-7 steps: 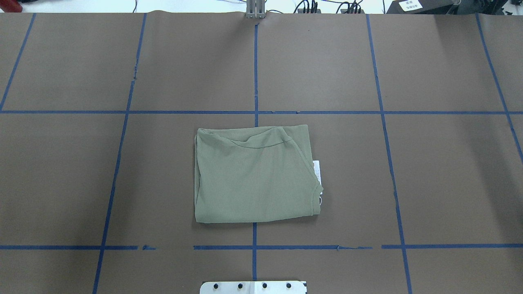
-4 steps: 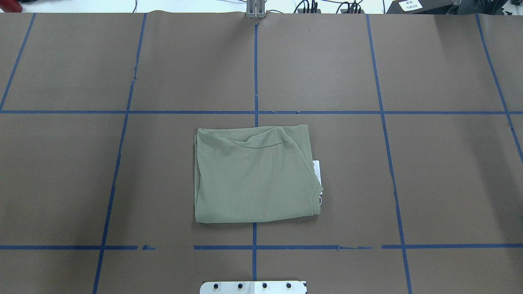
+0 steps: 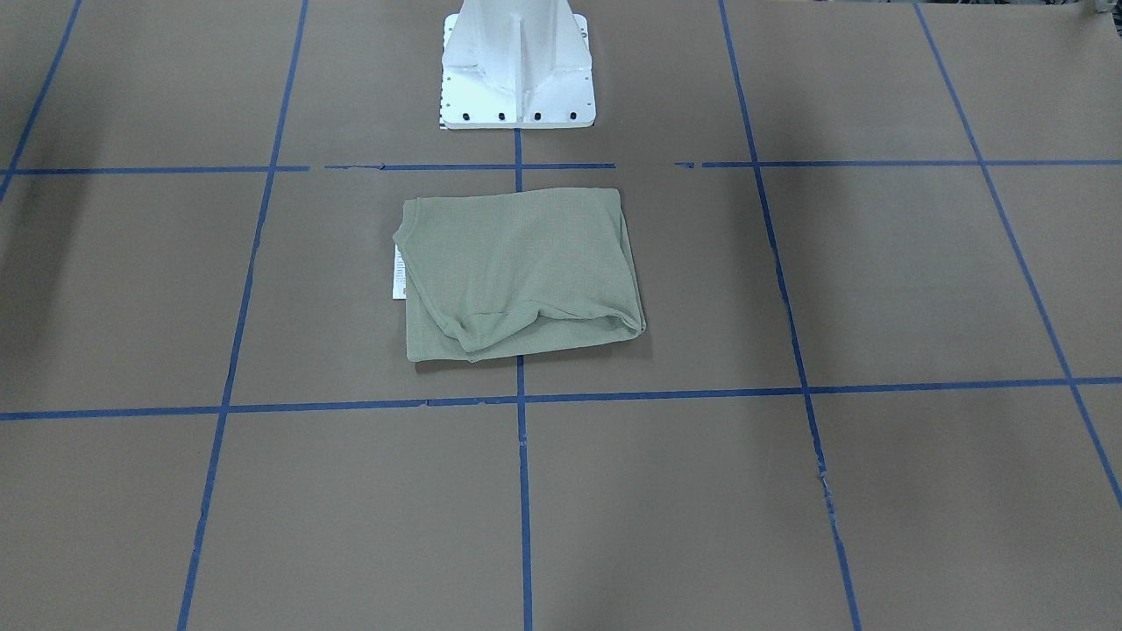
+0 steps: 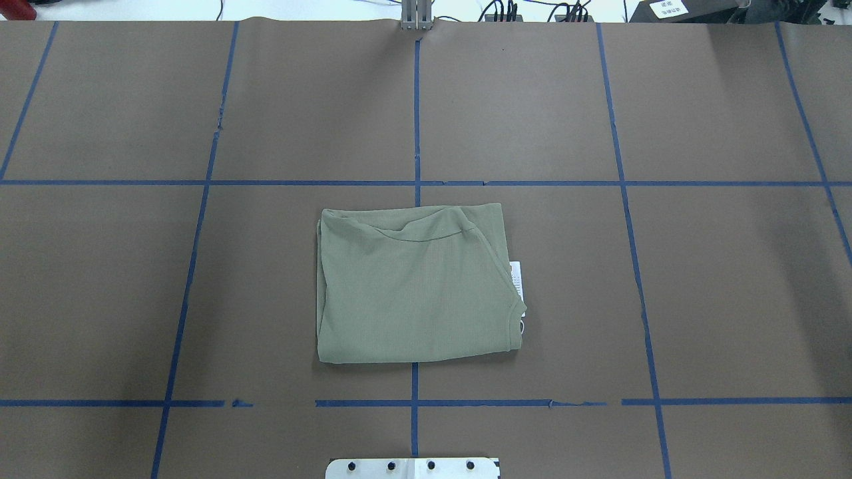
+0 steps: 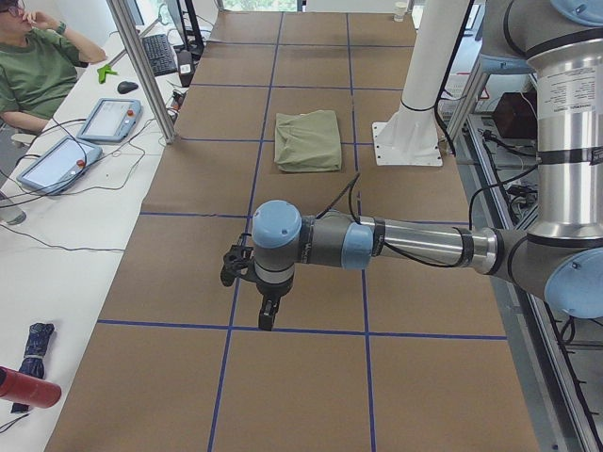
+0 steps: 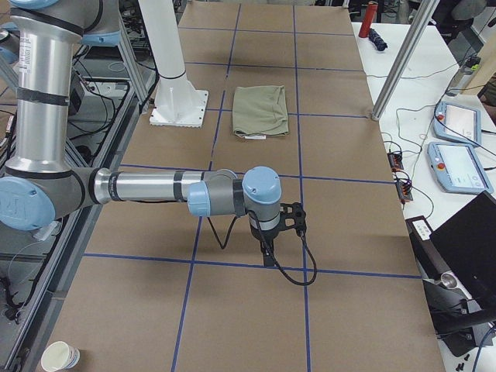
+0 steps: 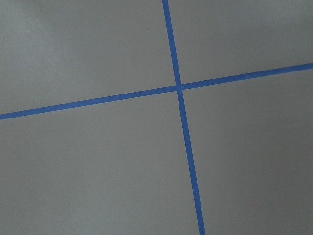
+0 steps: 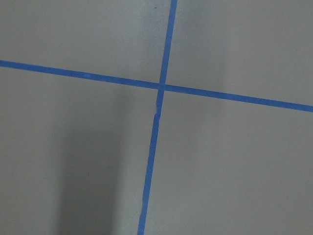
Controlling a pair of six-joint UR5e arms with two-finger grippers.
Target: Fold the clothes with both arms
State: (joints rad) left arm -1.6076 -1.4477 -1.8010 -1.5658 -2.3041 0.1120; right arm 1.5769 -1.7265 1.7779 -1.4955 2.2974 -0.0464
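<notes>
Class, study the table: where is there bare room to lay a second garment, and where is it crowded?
Free: the brown paper squares either side of the folded sage-green knit shirt, and the far row beyond it. Crowded: only the centre, with the shirt, its white hang tag and the white metal pedestal base.

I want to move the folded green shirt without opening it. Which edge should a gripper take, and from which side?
Probably the shirt edge on the robot's left, approached from that side: it looks like a closed, rounded fold. The opposite edge shows loose layers and the hang tag sticking out.
</notes>
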